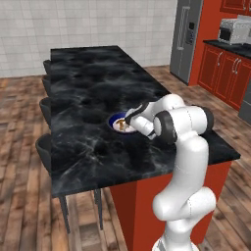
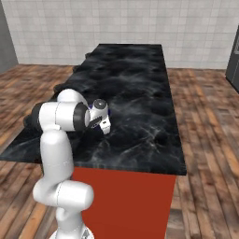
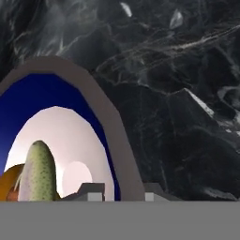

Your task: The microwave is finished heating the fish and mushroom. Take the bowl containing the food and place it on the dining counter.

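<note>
Black marble table (image 1: 88, 83) carries the blue-rimmed bowl (image 1: 116, 119) of fish (image 3: 38, 171) toward its near end; the jaws (image 3: 123, 190) straddle the bowl's rim, apparently parted, though actual grip cannot be told.

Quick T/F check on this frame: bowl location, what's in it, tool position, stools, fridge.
1. The bowl sits on the dining counter. True.
2. The bowl is empty. False: food pieces lie in it, including a speckled greenish piece.
3. The tool straddles the bowl's rim, one fingertip inside and one outside. True.
4. The bowl is white outside. False: it is dark blue outside and white inside.
5. Dark stools stand along the counter's far side from the arm. True.
6. A grey fridge stands at the left of the left base view. False: it stands at the upper right.
</note>
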